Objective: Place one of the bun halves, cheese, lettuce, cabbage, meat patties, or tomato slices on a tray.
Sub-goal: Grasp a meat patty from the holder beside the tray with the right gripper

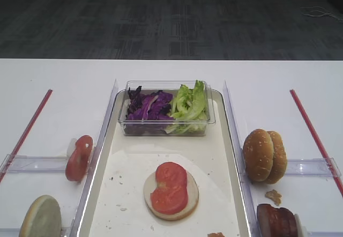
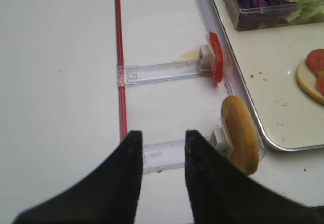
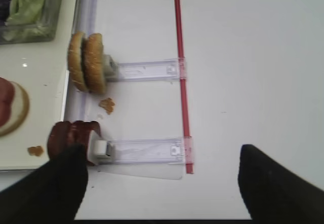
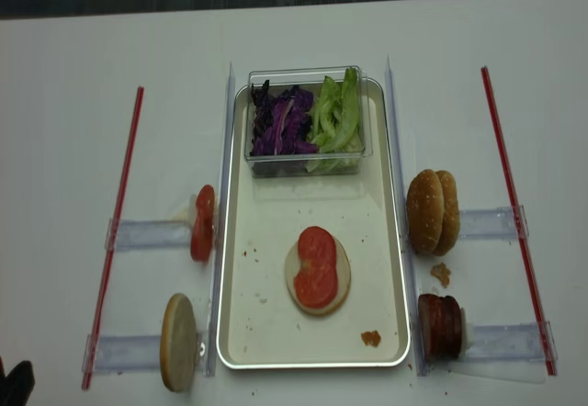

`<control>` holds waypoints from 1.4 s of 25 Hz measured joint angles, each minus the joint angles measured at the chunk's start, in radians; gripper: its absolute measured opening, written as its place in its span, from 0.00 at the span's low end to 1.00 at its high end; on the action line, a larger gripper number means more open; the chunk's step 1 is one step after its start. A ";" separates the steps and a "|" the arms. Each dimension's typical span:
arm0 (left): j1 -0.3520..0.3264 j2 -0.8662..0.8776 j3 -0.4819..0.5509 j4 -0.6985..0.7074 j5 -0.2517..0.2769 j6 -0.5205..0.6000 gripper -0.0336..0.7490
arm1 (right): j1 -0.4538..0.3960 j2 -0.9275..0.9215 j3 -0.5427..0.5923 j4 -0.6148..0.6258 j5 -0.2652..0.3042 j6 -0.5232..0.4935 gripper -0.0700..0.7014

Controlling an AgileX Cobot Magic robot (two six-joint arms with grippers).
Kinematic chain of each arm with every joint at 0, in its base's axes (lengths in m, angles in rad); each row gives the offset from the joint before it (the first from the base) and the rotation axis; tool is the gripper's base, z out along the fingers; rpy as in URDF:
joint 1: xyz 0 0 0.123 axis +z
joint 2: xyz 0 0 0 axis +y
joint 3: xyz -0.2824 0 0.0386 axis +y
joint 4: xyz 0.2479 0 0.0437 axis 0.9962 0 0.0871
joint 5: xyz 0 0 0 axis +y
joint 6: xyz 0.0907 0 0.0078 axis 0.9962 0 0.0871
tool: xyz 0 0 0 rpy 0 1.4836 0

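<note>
Lying flat mid-tray (image 4: 241, 332): bun half (image 4: 317, 277), tomato slices (image 4: 316, 265) overlapping lengthwise.

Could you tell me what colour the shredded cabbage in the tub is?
Purple; the cabbage shows best in the exterior high view.

Tray (image 4: 241, 332): smooth cream-white surface with a glossy rim. Tub (image 1: 167, 123): clear glossy plastic. Holders (image 3: 147, 150) right of the tray: clear plastic. Table (image 1: 59, 76): matt white. Bun halves (image 1: 264, 155): seeded, golden-brown crust. Tomato slices (image 1: 170, 187): wet sheen. Gripper fingers (image 2: 126, 178): matt black.
</note>
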 joint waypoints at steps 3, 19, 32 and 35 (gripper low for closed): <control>0.000 0.000 0.000 0.000 0.000 0.000 0.30 | 0.000 0.073 -0.045 0.073 0.000 0.013 0.89; 0.000 0.000 0.000 0.000 0.000 0.000 0.30 | 0.000 0.503 -0.067 0.227 -0.015 0.017 0.89; 0.000 0.000 0.000 0.000 0.000 0.000 0.30 | 0.083 0.661 -0.067 0.367 -0.033 -0.003 0.79; 0.000 0.000 0.000 0.000 0.000 0.000 0.30 | 0.193 0.680 -0.067 0.312 -0.034 0.098 0.79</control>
